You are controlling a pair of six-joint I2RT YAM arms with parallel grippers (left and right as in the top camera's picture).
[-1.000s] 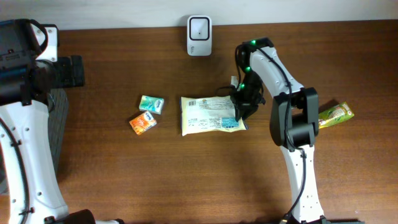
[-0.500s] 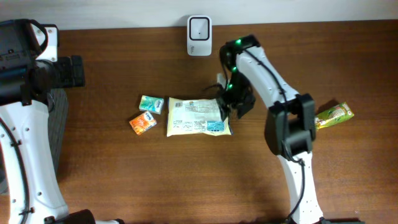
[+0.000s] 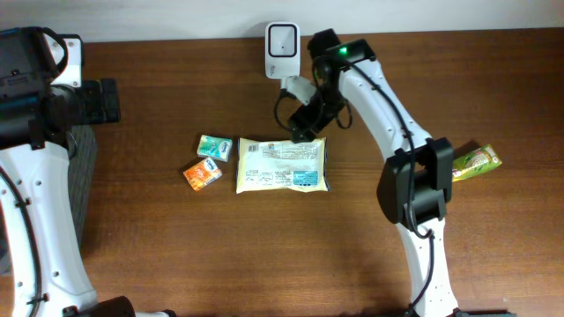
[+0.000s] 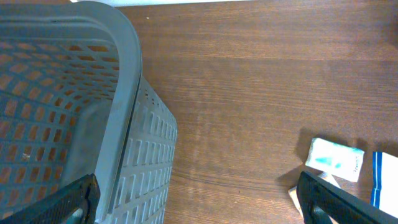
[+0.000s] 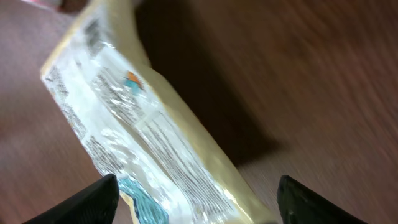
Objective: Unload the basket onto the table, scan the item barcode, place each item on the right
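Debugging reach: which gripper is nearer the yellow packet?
Right. The right gripper hangs open just over the packet, at its far edge. The left gripper is far off to the side, by the basket.

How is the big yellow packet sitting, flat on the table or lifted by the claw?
Flat on the table. The packet lies printed side up, and the right gripper hangs open by its edge, gripping nothing.

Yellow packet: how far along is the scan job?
Done: yellow packet lies flat, print up, near the scanner. In hand: nothing; right gripper hangs open at its top edge, left gripper open by the basket. Left: no frame shows a scan.
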